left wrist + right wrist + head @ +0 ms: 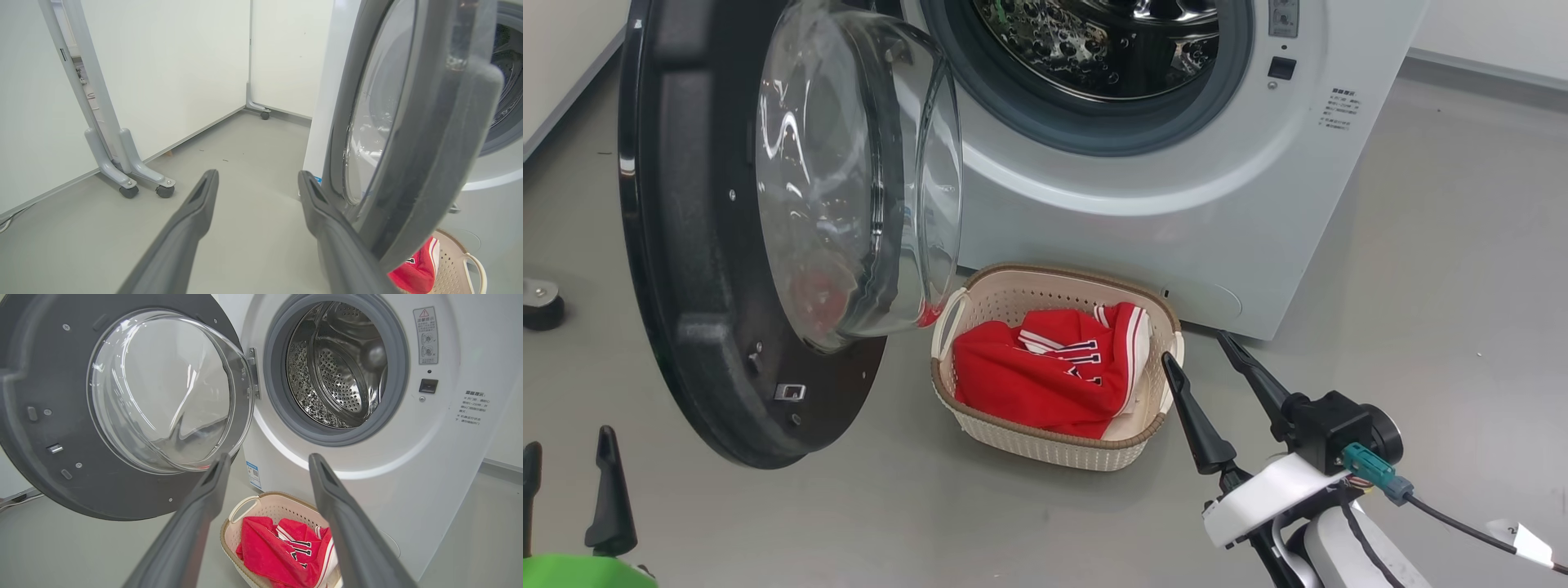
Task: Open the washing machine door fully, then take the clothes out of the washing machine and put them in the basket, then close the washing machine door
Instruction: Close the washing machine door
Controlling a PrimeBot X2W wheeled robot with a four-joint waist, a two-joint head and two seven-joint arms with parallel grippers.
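**A:** What's the biggest thing before you?

**B:** The machine, white, on the grey floor, with its drum open to view.

**A:** And the door?

**B:** The door is swung out wide on my left (its glass bowl bulges toward the basket).

**A:** Where's the basket?

**B:** The basket is on the floor just in front of the machine, beside the door's lower edge. The clothes lie heaped inside it.

**A:** Your claws?

**B:** My left claw is low by the door's outer side, fingers spread wide, gripping nothing. My right claw is just beside the basket's right end, equally wide and empty.
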